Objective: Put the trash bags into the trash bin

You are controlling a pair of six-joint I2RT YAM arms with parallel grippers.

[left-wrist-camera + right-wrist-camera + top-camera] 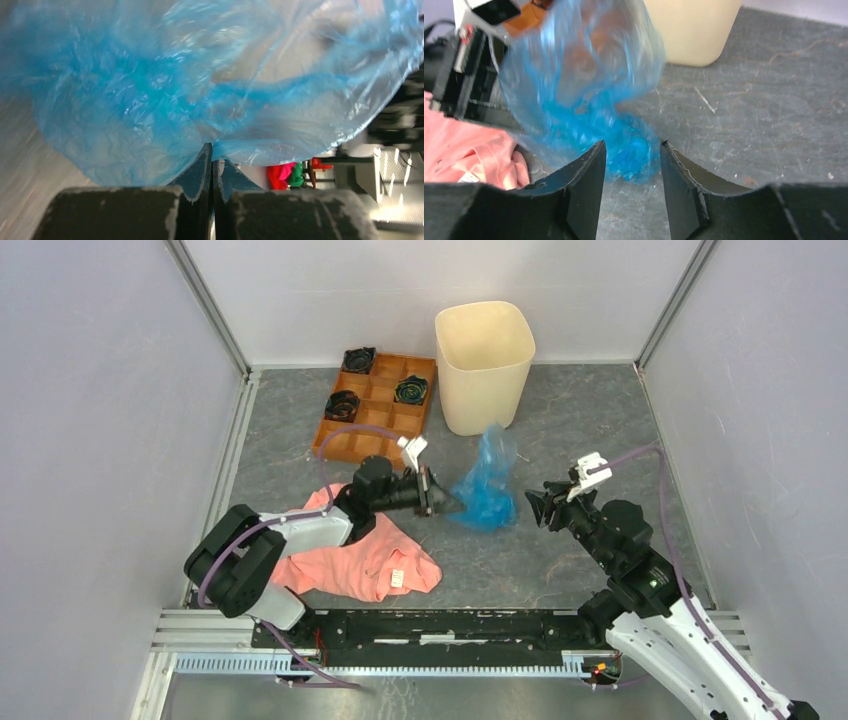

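Note:
The light-blue filmy trash bag (487,480) hangs crumpled in the air over mid-table, just in front of the cream trash bin (483,364), which stands upright at the back. My left gripper (452,505) is shut on the bag's left edge; in the left wrist view its tips (214,150) pinch the blue film (150,90), which fills the view above them. My right gripper (532,506) sits just right of the bag, open and holding nothing. In the right wrist view the bag (589,95) hangs beyond its spread fingertips (631,150), with the bin (694,30) behind.
An orange-brown compartmented tray (378,405) holding three dark round items sits left of the bin. A salmon-pink garment (362,560) lies under and near the left arm. Grey walls with metal rails enclose the table on three sides.

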